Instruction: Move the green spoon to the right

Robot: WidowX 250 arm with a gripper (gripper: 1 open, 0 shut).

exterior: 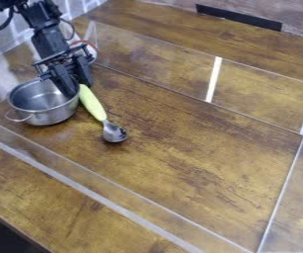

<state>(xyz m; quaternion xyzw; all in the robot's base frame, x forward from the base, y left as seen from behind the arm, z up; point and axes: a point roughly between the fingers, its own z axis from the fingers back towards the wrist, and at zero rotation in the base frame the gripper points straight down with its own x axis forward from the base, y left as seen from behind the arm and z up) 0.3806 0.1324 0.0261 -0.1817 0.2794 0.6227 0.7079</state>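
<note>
The green spoon point(92, 105) lies on the wooden table just right of the steel pot point(37, 103). Its yellow-green handle points up-left and its silver bowl down-right. My gripper point(75, 86) comes down from the upper left at the handle's far end. Its dark fingers are drawn in close on both sides of the handle tip, and the spoon still rests on the wood. The fingers hide the very end of the handle.
A low clear plastic wall point(140, 212) frames the work area, with edges along the front, the right and the back left. A bright white strip point(216, 79) stands upright on the clear wall, right of centre. A black object point(240, 14) sits at the far back edge.
</note>
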